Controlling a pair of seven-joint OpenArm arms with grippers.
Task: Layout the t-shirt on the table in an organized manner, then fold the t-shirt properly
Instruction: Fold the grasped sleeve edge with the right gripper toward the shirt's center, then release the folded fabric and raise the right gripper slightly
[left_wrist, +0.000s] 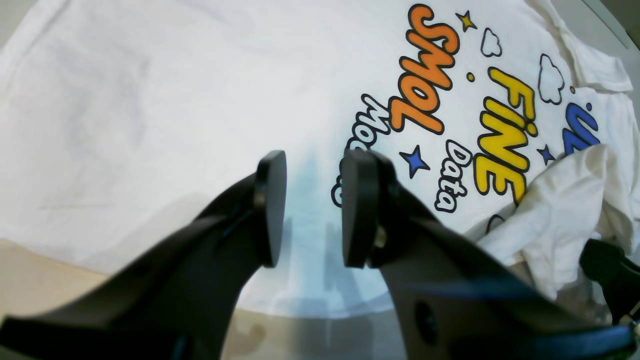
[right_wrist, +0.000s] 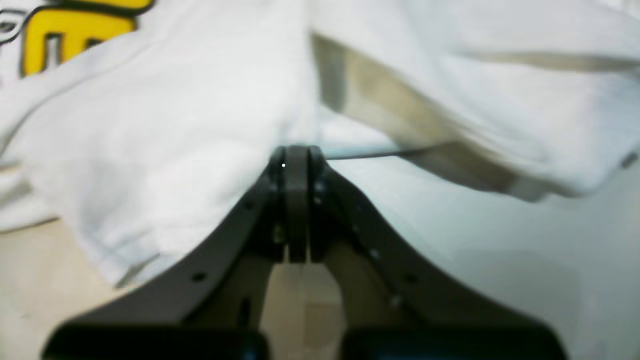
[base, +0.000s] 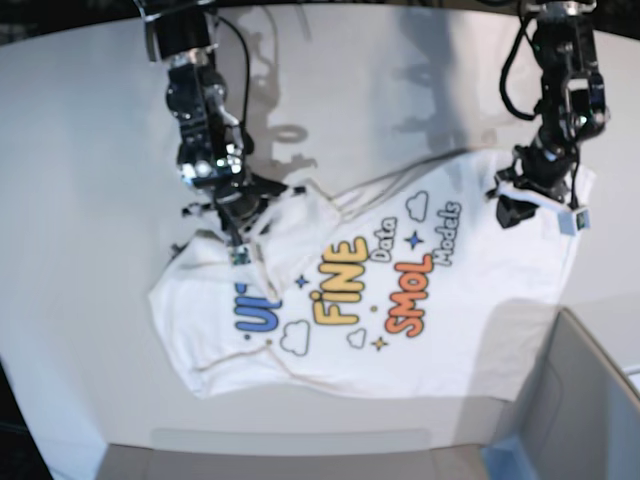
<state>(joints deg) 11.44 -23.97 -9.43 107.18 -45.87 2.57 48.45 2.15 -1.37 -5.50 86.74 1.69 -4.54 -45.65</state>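
Base view: one t-shirt (base: 400, 300), two tools.

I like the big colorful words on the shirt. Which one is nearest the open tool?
The orange SMOL. It sits closest to the open left tool; yellow FINE lies further off, and the blue word is furthest, partly covered by bunched cloth.

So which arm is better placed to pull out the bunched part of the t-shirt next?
Right. The right gripper has its jaws shut on the bunched fold of the t-shirt; the left gripper hangs open above flat cloth.
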